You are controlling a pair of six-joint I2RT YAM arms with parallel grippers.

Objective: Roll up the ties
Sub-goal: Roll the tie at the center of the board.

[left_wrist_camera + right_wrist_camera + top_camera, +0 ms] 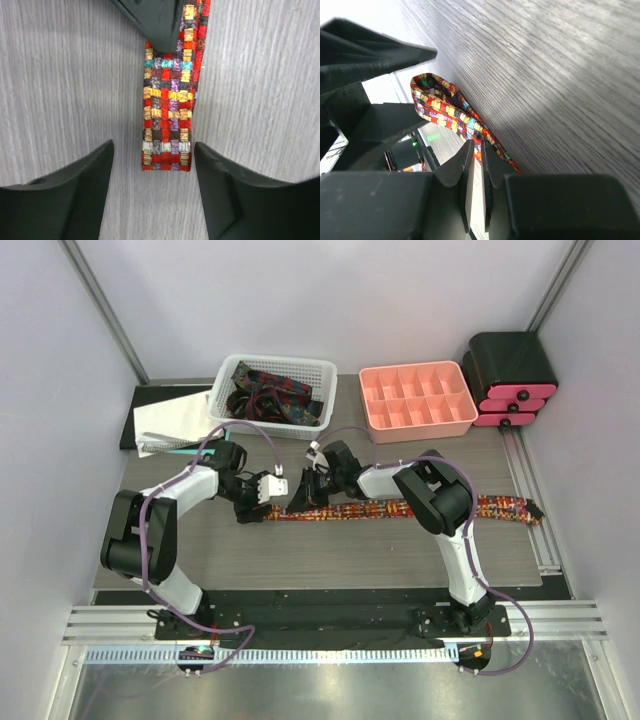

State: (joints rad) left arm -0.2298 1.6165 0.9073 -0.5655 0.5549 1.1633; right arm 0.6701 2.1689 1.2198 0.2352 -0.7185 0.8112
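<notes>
A red tie (pixel 440 508) with a multicoloured woven check lies flat across the table, running left to right. Its left end is folded back on itself, seen in the left wrist view (pixel 166 145) and as a small loop in the right wrist view (pixel 432 97). My left gripper (pixel 262 498) is open, its fingertips (pixel 105 155) on the table either side of that folded end and not touching it. My right gripper (pixel 303 495) is shut on the doubled tie just behind the fold (pixel 477 145).
A white basket (pixel 222 390) at the back holds several more ties. Beside it stand a pink divided tray (pixel 368 420) and, at the far right, a black box with pink drawers (pixel 510 375). White papers (pixel 170 422) lie at the back left.
</notes>
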